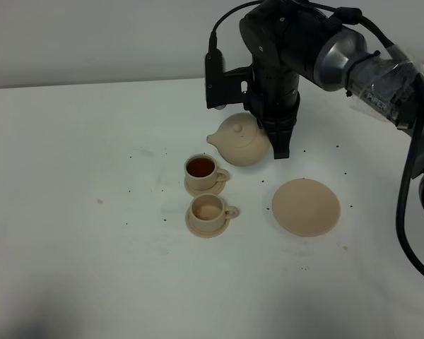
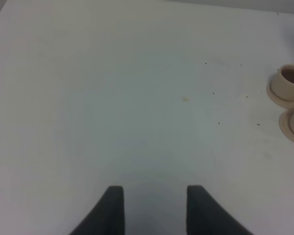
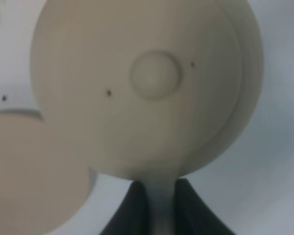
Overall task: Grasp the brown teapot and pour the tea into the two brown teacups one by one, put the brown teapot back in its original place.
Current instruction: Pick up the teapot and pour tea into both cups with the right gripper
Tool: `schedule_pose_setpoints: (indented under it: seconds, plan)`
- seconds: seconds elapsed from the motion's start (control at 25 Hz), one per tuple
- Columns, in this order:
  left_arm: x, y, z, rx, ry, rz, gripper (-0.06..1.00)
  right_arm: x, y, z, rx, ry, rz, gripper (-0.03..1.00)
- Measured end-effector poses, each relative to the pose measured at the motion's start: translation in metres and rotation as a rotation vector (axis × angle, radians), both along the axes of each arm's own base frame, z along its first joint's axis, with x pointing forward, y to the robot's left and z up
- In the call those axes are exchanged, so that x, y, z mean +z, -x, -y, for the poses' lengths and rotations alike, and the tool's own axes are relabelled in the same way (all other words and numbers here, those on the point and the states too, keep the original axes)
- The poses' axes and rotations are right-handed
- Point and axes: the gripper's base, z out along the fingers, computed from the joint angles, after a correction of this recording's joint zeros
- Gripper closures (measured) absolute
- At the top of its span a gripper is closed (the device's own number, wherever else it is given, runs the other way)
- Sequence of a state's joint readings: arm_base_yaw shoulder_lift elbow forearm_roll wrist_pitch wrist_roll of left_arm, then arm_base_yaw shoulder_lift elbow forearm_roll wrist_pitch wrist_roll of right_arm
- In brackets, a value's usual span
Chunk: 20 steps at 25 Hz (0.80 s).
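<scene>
R claw (image 3: pixel 160 190) clamping brown teapot (image 1: pixel 239 140) by handle, holding it just behind far teacup (image 1: pixel 201 169), apart from plate (image 1: pixel 305 206). Ext view showing dark tea in far teacup, near teacup (image 1: pixel 209 210) looking paler inside. L wrist view showing L claw (image 2: pixel 154 208) standing apart over tabletop (image 2: pixel 112 98).

Squat tan teapot (image 1: pixel 240 141), handle pinched in right gripper (image 1: pixel 279 145), spout toward tea-filled teacup (image 1: pixel 200 169) and second teacup (image 1: pixel 209 210); plate (image 1: pixel 305 206) near gripper.
</scene>
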<state>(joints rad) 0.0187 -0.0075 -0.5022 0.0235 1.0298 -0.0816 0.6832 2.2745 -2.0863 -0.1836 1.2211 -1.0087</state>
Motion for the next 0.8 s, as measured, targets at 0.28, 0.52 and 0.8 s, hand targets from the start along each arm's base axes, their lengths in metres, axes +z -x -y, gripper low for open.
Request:
schedule_pose_setpoints:
  seconds: [0.28, 0.52, 0.8]
  plan:
    - [0.000, 0.000, 0.000, 0.000, 0.000, 0.000, 0.62, -0.002, -0.006, 0.008, 0.052, -0.029, -0.043, 0.86]
    - [0.000, 0.000, 0.000, 0.000, 0.000, 0.000, 0.62, -0.019, -0.014, 0.009, 0.060, -0.020, -0.050, 0.86]
    - [0.000, 0.000, 0.000, 0.000, 0.000, 0.000, 0.62, -0.022, -0.016, 0.008, 0.060, -0.036, -0.040, 0.86]
